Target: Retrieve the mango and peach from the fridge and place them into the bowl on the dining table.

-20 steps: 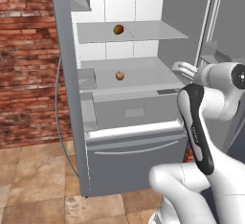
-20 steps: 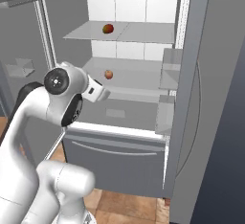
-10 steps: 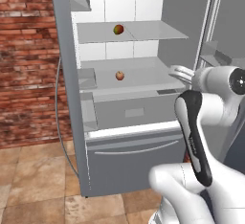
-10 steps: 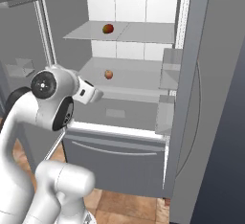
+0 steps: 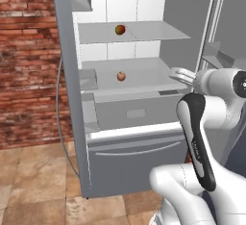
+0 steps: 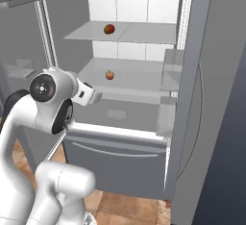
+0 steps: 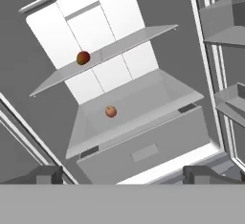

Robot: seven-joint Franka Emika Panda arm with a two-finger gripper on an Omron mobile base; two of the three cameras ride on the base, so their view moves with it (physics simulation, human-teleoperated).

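Fridge (image 5: 67, 99) stood open; mango (image 5: 120, 29) sat on upper glass shelf (image 5: 153, 31), peach (image 5: 121, 76) on shelf below. Tool (image 7: 122, 174) hovered outside near the right, fingers spread wide, holding nothing. Neither fruit picked yet, so both pickups and bowl drops looked left.

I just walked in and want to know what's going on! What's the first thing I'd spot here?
The big grey fridge stands wide open, white inside. Two small fruits sit alone in it: the reddish-green mango on the upper glass shelf, and the orange-pink peach on the shelf below. The robot's white arm reaches toward them, its hand open and empty, short of the shelves.
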